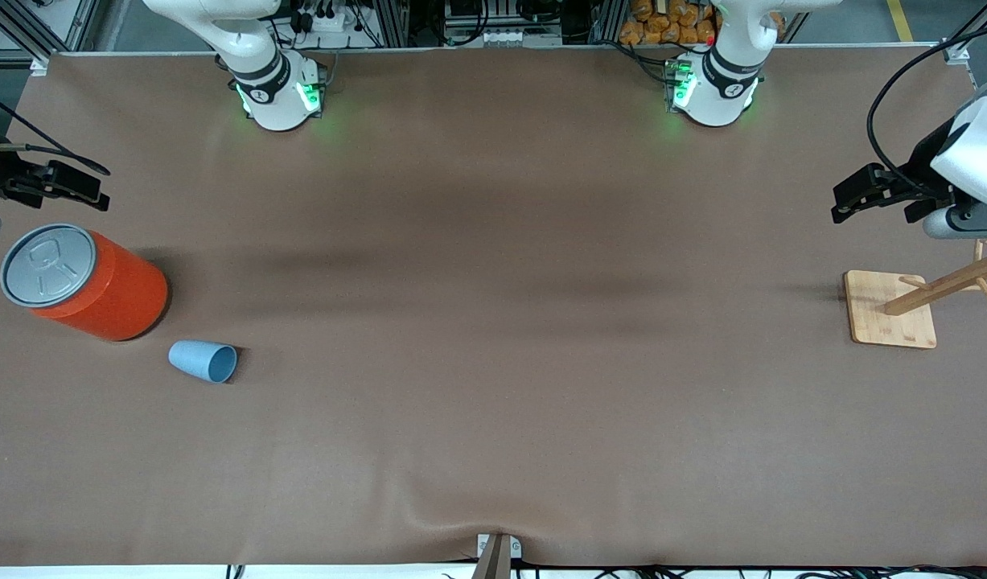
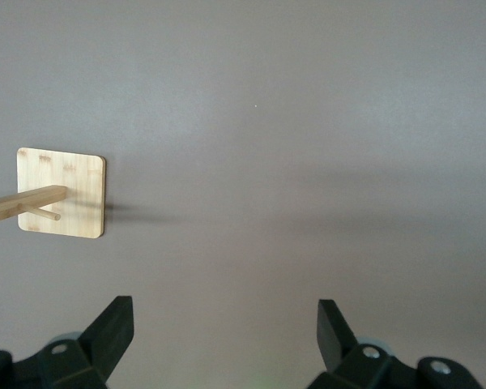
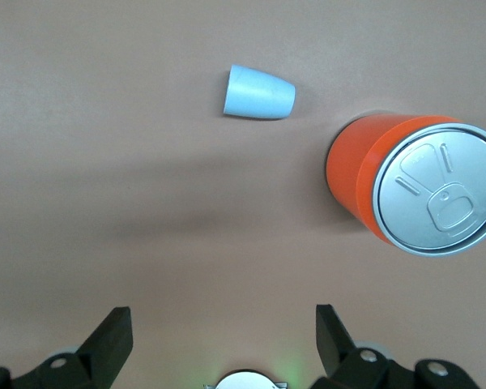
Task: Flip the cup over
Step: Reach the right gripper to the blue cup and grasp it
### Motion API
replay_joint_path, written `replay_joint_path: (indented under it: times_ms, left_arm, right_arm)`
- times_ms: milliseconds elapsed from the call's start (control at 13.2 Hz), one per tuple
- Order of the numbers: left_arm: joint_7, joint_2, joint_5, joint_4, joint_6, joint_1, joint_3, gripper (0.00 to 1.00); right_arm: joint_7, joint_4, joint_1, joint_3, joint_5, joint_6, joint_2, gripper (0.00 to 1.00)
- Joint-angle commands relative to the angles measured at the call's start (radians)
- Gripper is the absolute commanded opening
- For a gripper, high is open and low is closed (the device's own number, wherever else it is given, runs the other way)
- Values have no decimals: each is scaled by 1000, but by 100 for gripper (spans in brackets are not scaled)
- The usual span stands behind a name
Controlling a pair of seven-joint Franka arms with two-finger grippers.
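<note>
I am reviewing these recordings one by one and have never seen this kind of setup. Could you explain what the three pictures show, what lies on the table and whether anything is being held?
Two white robot arms stand at a brown table. The large picture comes from a high camera facing them. The two small ones come from cameras on the arms' wrists, looking down past each arm's own two-finger tool.

The right tool hangs over the right arm's end of the table, open and empty. Below it an orange can stands upright with its grey pull-tab top up. The light-blue cup lies on its side beside the can, nearer the front camera and apart from it.

The left tool hangs over the left arm's end, also open and empty, near a wooden stand with a square base and a pegged post.

Nothing is held, and the cup is not yet flipped.
</note>
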Motion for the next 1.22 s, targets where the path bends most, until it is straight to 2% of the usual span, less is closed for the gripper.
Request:
replay_joint_path:
  times_ms: [0, 380, 684, 911, 1139]
  left_arm:
    - [20, 5, -14, 16, -17, 1, 0, 100]
    - [20, 6, -18, 14, -17, -2, 0, 100]
    - [17, 6, -20, 15, -17, 3, 0, 100]
    - [40, 5, -5, 16, -17, -3, -2, 100]
    - [101, 6, -3, 16, -17, -5, -2, 100]
  right_arm:
    - [-12, 16, -9, 6, -12, -16, 10, 100]
    - [-19, -1, -12, 6, -11, -3, 23, 100]
    - [-181, -120, -3, 6, -8, 116, 62, 100]
    - [-426, -136, -9, 8, -5, 210, 186, 100]
    - [-658, -136, -23, 8, -3, 358, 301, 100]
